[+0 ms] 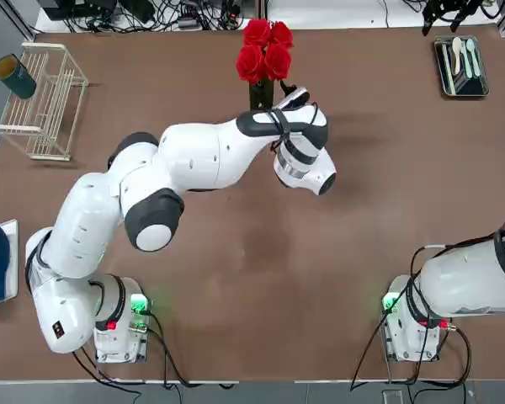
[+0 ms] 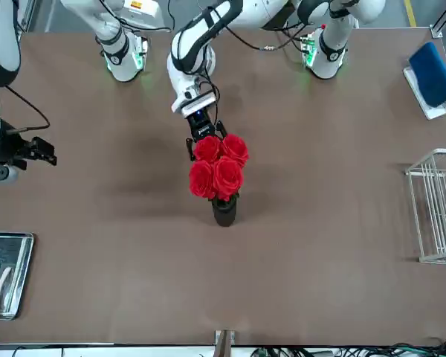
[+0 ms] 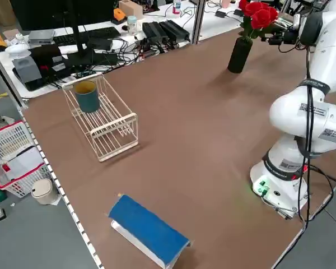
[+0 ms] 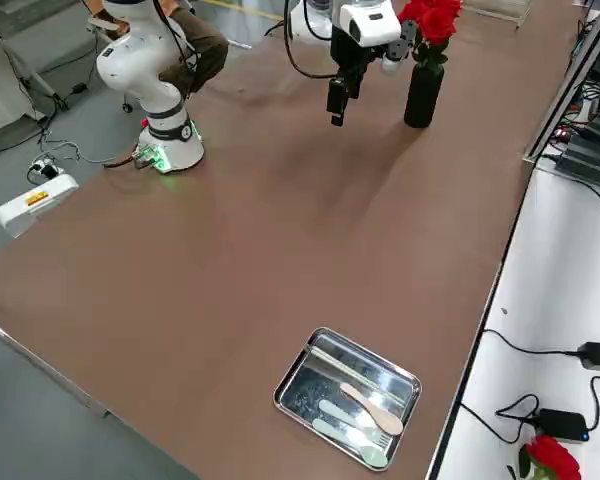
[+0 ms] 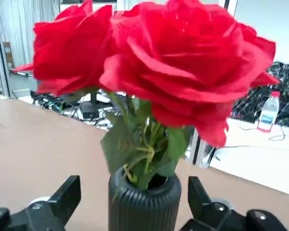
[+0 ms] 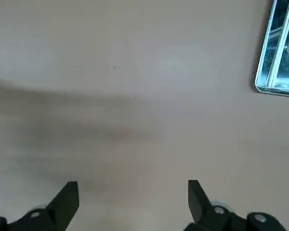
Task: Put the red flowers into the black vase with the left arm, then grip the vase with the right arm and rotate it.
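Top view: the red flowers (image 1: 264, 49) stand in the black vase (image 1: 261, 94) near the far middle of the bench (image 1: 236, 278); the left arm (image 1: 185, 164) reaches to them, its wrist hiding the left gripper.
Front view: left gripper (image 2: 205, 145) sits just behind the blooms, on the robot's side; right gripper (image 2: 39, 151) hangs well apart, at the robot's right edge of the bench, near the metal tray (image 2: 7, 274).
Left wrist view: left gripper fingers (image 5: 67, 197) stand apart, one on each side of the ribbed vase mouth, touching neither vase nor stems; green leaves fill the mouth.
Right wrist view: right gripper fingers (image 6: 67, 202) also spread apart over bare bench, holding nothing; a corner of the tray shows.
Left side view: vase upright; a wire rack (image 3: 103, 120) holding a teal cup (image 3: 87, 96) and a blue-topped block (image 3: 147, 228) lie well apart from it.
Right side view: tray holds pale utensils (image 4: 355, 410).
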`<act>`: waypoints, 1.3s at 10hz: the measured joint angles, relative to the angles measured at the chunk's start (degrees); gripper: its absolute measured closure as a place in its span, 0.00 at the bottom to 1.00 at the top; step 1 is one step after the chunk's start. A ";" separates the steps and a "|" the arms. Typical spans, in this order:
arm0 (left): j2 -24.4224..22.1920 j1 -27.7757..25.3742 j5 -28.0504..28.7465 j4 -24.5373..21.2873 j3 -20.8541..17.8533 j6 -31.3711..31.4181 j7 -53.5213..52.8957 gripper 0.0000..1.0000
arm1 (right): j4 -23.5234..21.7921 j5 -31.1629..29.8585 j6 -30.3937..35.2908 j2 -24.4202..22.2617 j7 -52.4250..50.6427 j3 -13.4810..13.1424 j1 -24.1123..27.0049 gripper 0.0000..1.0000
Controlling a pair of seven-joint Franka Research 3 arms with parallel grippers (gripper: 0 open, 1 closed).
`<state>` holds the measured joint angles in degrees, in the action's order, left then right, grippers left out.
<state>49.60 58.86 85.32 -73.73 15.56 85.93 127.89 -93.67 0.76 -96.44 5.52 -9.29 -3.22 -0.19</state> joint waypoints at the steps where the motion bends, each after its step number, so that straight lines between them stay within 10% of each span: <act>1: -0.42 0.43 -2.49 0.17 0.90 -1.09 -1.35 0.02 | 0.00 0.07 0.00 0.00 0.07 0.05 -0.21 0.00; 8: -16.00 -0.21 -17.40 0.98 2.94 -4.17 -16.42 0.01 | -0.04 0.12 0.05 0.00 1.01 0.08 -0.89 0.00; 13: -28.75 -12.48 -27.77 1.18 2.61 -4.33 -28.35 0.01 | -2.07 5.99 -1.00 0.39 1.51 0.21 -1.66 0.00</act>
<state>20.85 46.38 57.56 -72.55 18.17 81.60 99.53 -95.75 6.75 -97.45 5.91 -7.78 -3.00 -1.86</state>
